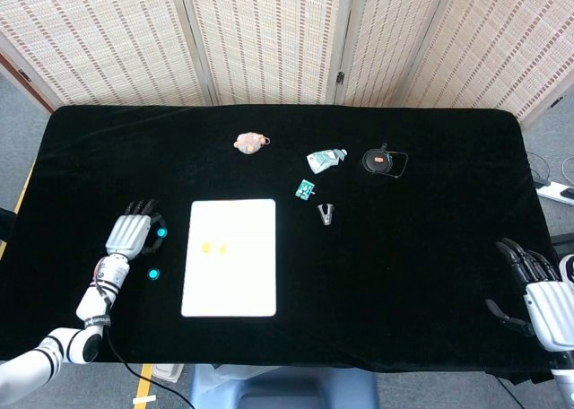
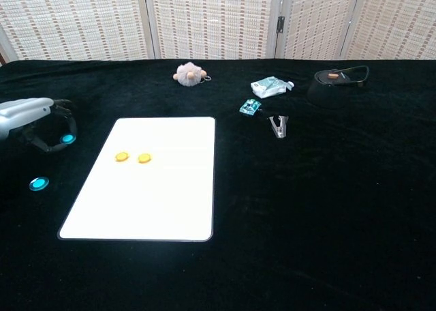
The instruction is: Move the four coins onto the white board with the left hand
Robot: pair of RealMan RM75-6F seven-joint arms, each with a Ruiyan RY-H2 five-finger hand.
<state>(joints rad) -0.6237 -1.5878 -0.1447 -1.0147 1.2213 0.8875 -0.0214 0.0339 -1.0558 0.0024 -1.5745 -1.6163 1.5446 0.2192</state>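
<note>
Your working surface is the black table (image 1: 430,274). The white board (image 1: 230,283) lies left of centre, its near edge close to the table's front edge. Two yellow coins (image 2: 133,157) already rest side by side on the board's upper left area. Two blue coins remain to the left of the board: one (image 2: 39,183) lies in open cloth, apart from the board's left edge; the other (image 2: 67,138) is in your left hand (image 1: 130,234). That hand's thumb and index finger hold this coin between them. Your right hand (image 1: 543,297) sits at the table's front right corner, fingers spread, holding nothing.
</note>
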